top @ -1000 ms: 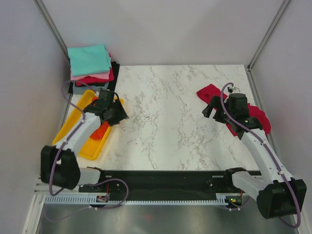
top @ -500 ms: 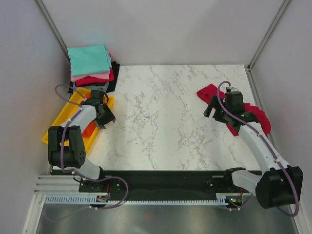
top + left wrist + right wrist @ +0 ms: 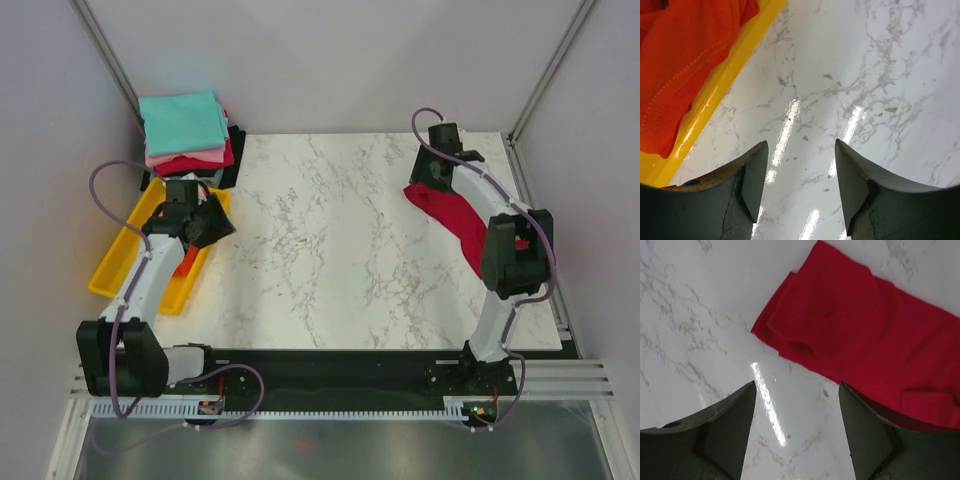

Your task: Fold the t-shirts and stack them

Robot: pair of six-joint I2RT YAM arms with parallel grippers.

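Note:
A crimson t-shirt point(image 3: 455, 212) lies unfolded as a long strip at the right of the marble table; it also shows in the right wrist view point(image 3: 865, 335). My right gripper point(image 3: 424, 176) point(image 3: 797, 432) is open and empty, hovering over bare marble beside the shirt's far left end. An orange t-shirt point(image 3: 680, 55) lies in the yellow tray point(image 3: 715, 97). My left gripper point(image 3: 214, 220) point(image 3: 801, 185) is open and empty over marble just right of the tray's rim. A stack of folded shirts, teal on top point(image 3: 181, 121), sits at the back left corner.
The yellow tray point(image 3: 118, 262) lies slantwise along the left wall. Grey side walls close in the table on the left and right. Under the teal shirt point(image 3: 181, 121) lie pink point(image 3: 160, 156), red and black layers.
My right arm has stretched toward the far side, and its gripper moved from above the crimson shirt to its far left end. My left gripper moved slightly left; the tray shifted left.

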